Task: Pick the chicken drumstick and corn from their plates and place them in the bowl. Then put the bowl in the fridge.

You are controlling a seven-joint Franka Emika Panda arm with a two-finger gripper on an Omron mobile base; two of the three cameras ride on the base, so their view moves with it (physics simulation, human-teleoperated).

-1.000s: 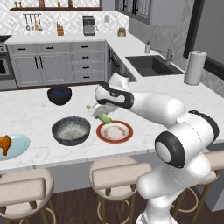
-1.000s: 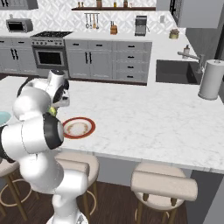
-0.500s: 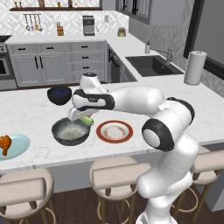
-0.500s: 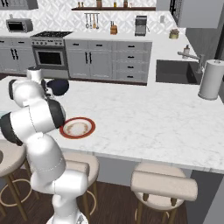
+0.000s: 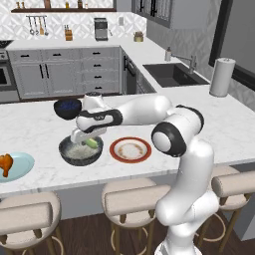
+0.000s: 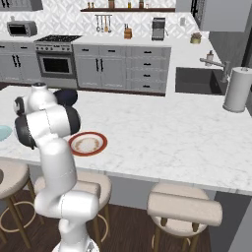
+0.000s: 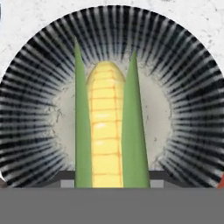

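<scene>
Between the jaws sits the short yellow cob of corn w/ two green husk leaves, clamped at its near end; jaws closed on it, partly apart to cob width. Gripper hangs directly over the wide dark grey ribbed bowl w/ speckled light grey inside. Hand view: cob points away from the camera, centred over the bowl floor; ribbed bowl wall shows above, left and right of it. Cannot tell whether the cob tip touches the bowl floor.

Landmark = wide bowl, all positions rel. to it, left base view:
- Round white plate w/ red-orange rim: just beside bowl, to its right, on the white marble counter. Bare except for faint marks.
- Smaller dark navy-blue bowl: behind wide bowl, farther from counter front edge, apart from it.
- Round plain pale light-blue plate: left of bowl, well apart, near counter front edge. Small glossy orange-brown chicken drumstick lies on it.
- White paper-towel roll: far right and behind, well apart, beside the dark sink.
- Padded beige stools: below counter front edge, in front of bowl.

Right base view: red-rimmed plate lies just right of the white arm; navy bowl shows behind the arm.
</scene>
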